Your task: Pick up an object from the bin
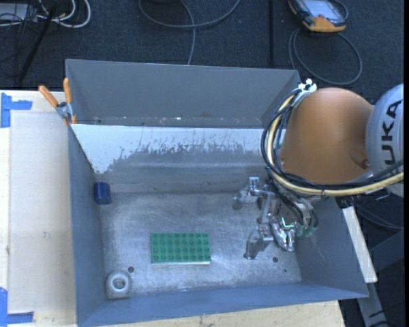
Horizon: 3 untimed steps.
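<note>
My gripper [247, 225] hangs low over the right part of the bin floor, under the arm's orange cover. Its two metal fingers [252, 248] stand apart, open, with only bare floor between them. A flat green studded plate [180, 248] lies on the floor to the gripper's left, a short gap away from the lower finger. Nothing is held.
A small blue block [101, 193] rests against the left wall. A pale grey ring-shaped piece [118, 283] sits in the near left corner. The bin's sloping walls close in on the right, next to the gripper.
</note>
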Tool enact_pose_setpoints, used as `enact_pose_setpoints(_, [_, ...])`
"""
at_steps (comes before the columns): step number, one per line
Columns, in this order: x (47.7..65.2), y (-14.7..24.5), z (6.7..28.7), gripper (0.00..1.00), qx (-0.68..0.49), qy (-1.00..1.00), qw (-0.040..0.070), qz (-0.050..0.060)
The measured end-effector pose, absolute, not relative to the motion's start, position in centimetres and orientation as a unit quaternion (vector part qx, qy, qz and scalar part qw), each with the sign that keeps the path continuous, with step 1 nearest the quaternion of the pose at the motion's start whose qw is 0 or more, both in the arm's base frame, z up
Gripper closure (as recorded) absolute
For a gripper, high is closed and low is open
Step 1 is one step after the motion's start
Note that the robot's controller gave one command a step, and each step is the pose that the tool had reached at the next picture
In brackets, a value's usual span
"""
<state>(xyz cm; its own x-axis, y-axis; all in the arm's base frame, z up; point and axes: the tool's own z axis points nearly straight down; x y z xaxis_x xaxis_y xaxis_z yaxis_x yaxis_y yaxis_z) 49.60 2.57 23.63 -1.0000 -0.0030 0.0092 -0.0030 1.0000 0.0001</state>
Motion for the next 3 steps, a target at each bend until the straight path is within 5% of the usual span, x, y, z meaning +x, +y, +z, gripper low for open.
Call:
enact_pose_setpoints(1, [52.8, 2.4, 11.5, 0.00, 0.088, -0.996, 0.004, 0.000])
enact_pose_setpoints(2, [50.7, 8.2, 7.7, 0.00, 0.168, -0.986, -0.004, 0.000])
enact_pose_setpoints(3, [50.8, 8.2, 7.8, 1.00, 0.166, -0.986, -0.005, -0.001])
